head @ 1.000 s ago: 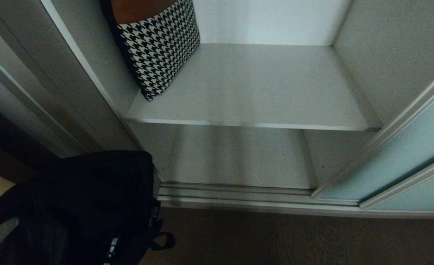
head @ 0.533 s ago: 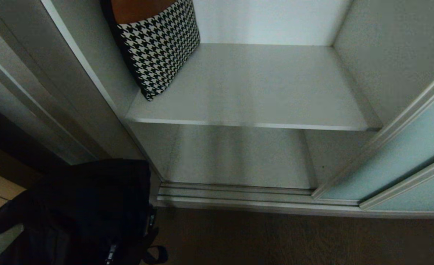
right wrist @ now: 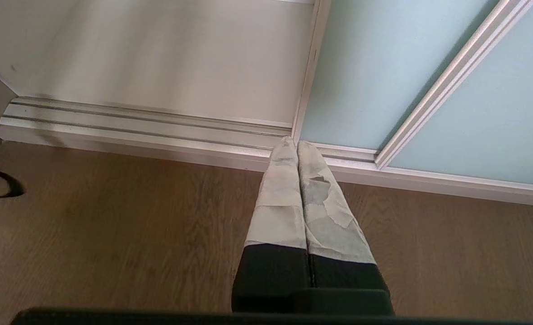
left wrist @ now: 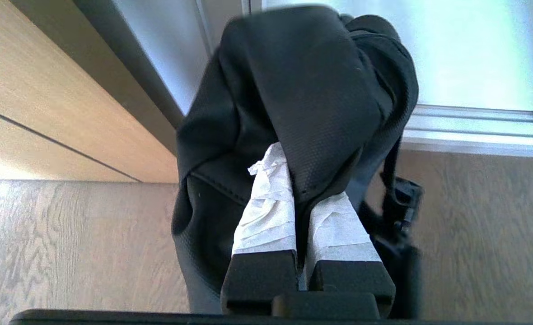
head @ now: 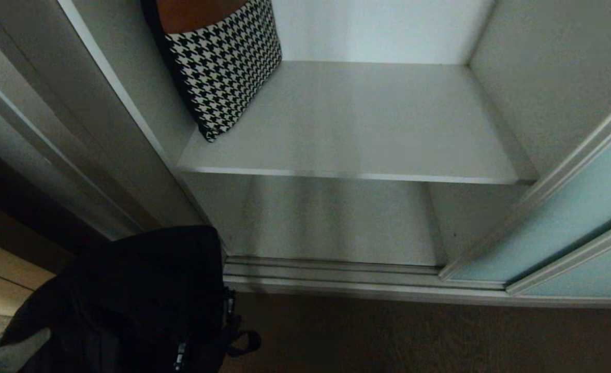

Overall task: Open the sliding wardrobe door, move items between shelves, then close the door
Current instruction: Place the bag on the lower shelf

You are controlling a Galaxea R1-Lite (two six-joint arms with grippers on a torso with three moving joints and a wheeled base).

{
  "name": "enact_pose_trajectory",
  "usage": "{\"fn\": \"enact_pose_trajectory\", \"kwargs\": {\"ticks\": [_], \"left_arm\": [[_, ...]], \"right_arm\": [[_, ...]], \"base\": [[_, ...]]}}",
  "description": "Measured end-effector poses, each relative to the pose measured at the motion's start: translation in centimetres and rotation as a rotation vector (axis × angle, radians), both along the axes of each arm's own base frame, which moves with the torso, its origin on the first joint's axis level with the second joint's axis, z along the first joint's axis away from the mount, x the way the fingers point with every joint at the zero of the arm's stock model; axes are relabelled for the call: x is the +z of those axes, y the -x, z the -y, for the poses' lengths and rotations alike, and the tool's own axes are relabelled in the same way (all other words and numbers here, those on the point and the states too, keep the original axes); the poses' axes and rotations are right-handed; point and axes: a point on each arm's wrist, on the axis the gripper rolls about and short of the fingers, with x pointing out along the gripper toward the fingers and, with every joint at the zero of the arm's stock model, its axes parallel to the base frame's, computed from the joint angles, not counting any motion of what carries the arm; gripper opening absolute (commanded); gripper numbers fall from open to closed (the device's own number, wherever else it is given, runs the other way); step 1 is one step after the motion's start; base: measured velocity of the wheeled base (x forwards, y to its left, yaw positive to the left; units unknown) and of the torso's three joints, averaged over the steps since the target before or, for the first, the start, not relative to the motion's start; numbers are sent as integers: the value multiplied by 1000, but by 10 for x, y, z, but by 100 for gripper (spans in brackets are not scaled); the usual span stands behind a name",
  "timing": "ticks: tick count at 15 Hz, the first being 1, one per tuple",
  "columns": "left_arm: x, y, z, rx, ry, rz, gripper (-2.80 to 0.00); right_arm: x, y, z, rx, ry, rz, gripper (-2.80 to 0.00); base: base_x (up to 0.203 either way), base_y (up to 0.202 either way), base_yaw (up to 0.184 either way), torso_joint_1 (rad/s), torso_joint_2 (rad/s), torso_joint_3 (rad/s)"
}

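1. Your left gripper is clenched on a fold of the black fabric bag; in the left wrist view the cloth is pinched between its two tape-wrapped fingers.
2. In the head view that bag hangs at the lower left, in front of the wardrobe's left edge and over the wooden floor, outside the shelves. Its strap loop dangles at its lower right side.
3. The houndstooth piece with the orange-brown top stands tilted on the upper shelf, leaning into the left rear corner against the side wall.
4. The lower shelf lies beneath it, just behind the silver floor track.
5. The sliding wardrobe door of frosted teal glass is pushed to the right, leaving the compartment open.
6. Your right gripper has its taped fingers pressed together on nothing; in the right wrist view it hangs above the floor, pointing toward the spot where the door's frame meets the track.
7. A tan wooden panel stands to the left of the wardrobe, beside the bag.
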Motion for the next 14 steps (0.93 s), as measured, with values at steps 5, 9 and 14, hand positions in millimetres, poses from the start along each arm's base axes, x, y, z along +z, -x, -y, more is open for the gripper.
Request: {"fn": "enact_pose_trajectory", "kwargs": {"ticks": [5,9,14], "left_arm": [[5,0,0,1,5,19,-280],[7,2,0,-21,-8,25,-280],[11,6,-1,-31,-34,57,-280]], "right_arm": [[0,0,0,0,0,0,-280],[0,0,0,0,0,0,-280],[0,0,0,0,0,1,-280]], "base": [[0,0,0,0,0,0],[0,0,0,0,0,0],[0,0,0,0,0,0]]}}
